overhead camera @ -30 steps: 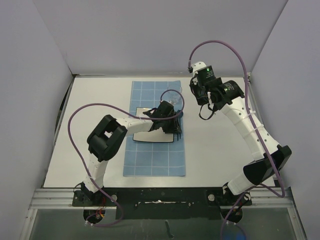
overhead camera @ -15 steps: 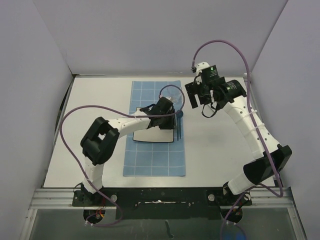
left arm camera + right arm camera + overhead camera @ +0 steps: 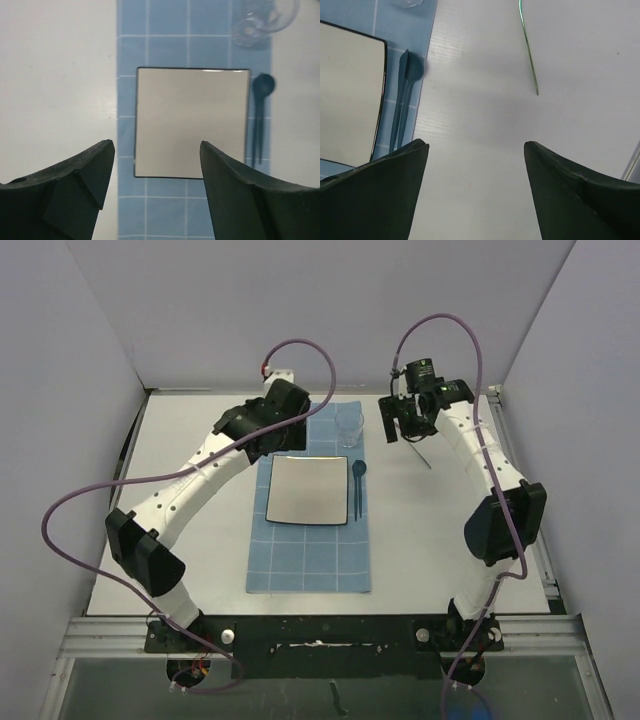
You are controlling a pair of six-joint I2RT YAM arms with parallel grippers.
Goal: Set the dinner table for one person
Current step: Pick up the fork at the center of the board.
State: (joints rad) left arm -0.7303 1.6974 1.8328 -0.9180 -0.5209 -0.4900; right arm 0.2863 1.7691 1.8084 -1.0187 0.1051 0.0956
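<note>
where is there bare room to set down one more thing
Bare: the near end of the mat below the plate, and the table right of the mat. Crowded: the mat's far right corner, where cutlery and glass sit close to the plate.

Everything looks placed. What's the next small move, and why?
Probably retract both arms toward their bases. The plate lies on the blue mat, dark blue cutlery beside its right edge, the glass at the mat's far right corner, and the left gripper and right gripper stand open, empty.
</note>
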